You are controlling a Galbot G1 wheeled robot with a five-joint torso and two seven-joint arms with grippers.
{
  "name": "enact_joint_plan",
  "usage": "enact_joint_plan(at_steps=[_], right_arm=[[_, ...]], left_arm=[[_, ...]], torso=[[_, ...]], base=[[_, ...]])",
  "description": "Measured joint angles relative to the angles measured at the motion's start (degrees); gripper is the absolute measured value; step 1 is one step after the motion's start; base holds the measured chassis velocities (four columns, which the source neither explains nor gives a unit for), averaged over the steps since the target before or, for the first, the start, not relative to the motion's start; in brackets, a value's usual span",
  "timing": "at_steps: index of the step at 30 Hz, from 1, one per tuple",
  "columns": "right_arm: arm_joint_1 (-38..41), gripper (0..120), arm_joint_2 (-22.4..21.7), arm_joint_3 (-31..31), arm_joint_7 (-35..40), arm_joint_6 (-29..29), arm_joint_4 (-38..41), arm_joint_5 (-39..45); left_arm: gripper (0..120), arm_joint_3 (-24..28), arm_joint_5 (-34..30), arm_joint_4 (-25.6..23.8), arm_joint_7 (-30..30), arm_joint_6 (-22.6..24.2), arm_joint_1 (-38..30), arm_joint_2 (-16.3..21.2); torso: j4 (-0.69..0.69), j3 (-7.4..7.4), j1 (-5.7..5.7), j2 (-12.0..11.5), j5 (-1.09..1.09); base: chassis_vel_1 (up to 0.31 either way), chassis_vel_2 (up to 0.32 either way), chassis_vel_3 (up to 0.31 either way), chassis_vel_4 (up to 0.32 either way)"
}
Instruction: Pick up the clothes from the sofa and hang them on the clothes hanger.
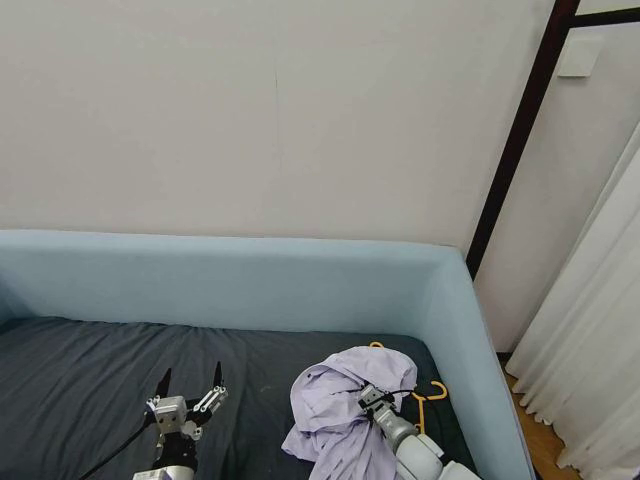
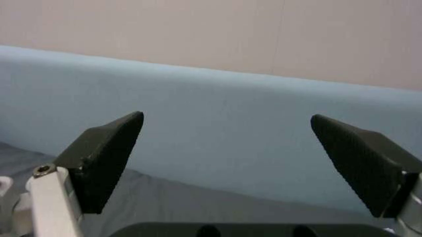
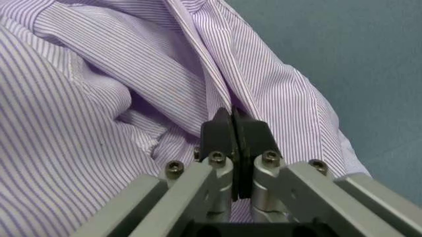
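Across the lower half of the frame runs the pale blue sofa. At lower right the striped shirt lies bunched on its dark seat, with an orange hanger showing at its right edge. The right gripper is the nearer one, its jaws pinched on a fold. The left gripper stands well apart at lower left, spread wide and empty.

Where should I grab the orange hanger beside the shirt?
Probably the exposed curved end of the orange hanger, which lies flat on the seat to the robot's right of the shirt. Come from above: the rest is buried under the shirt, on which the right pincer is shut.
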Motion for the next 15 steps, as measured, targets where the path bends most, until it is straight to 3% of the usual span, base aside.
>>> enact_joint_plan(at_steps=[8,15], right_arm=[[-0.94,0,-0.91,1.31,-3.44,1.62,1.67,1.45],[-1.38,0,-7.04,2.59,-10.74,2.29,12.41,10.70]], left_arm=[[100,0.29,-0.08,0.57,0.00,-0.02,-0.59,0.44],[100,1.61,-4.71,3.58,1.11,0.73,-3.61,3.45]], torso=[[0.00,0.00,0.00,0.00,0.02],[-0.01,0.00,0.00,0.00,0.00]], base=[[0.000,0.000,0.000,0.000],[0.000,0.000,0.000,0.000]])
